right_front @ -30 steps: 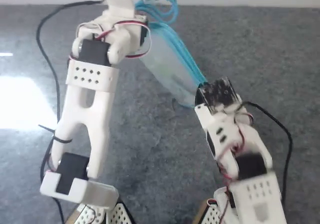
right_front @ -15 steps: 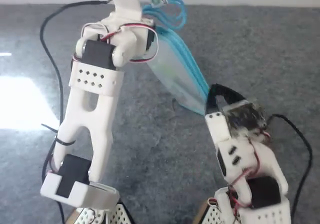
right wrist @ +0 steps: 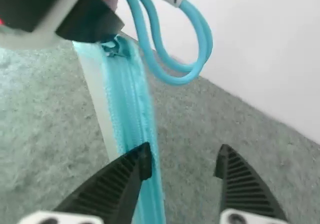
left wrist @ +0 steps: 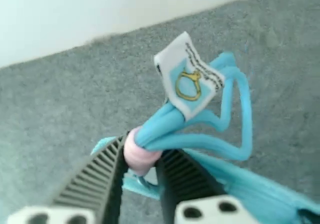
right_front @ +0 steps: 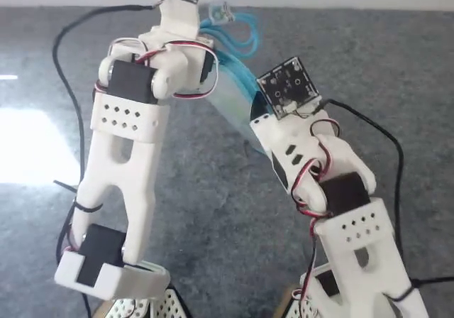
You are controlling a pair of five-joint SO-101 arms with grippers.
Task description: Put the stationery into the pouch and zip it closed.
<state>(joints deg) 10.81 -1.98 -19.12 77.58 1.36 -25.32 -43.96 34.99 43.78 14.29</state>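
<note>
High view and wrist views: pouch held by its cord end, second gripper open at the zip

Left gripper (left wrist: 141, 156): fingers clamped together on a pink bead (left wrist: 137, 154) at the root of the blue cord (left wrist: 235, 109). A white tag (left wrist: 189, 76) hangs on that cord. The pouch (right_front: 230, 94) is pale and translucent with a blue zip. In the high view it slants from this gripper, near the far edge of the grey table (right_front: 397, 69), towards the right arm.

Right gripper (right wrist: 184, 161): fingers apart. One finger (right wrist: 140, 161) sits just beside the zip band (right wrist: 132, 99), and the other stands off over bare table. Contact with the band cannot be confirmed. Whether the zip teeth are joined cannot be told
</note>
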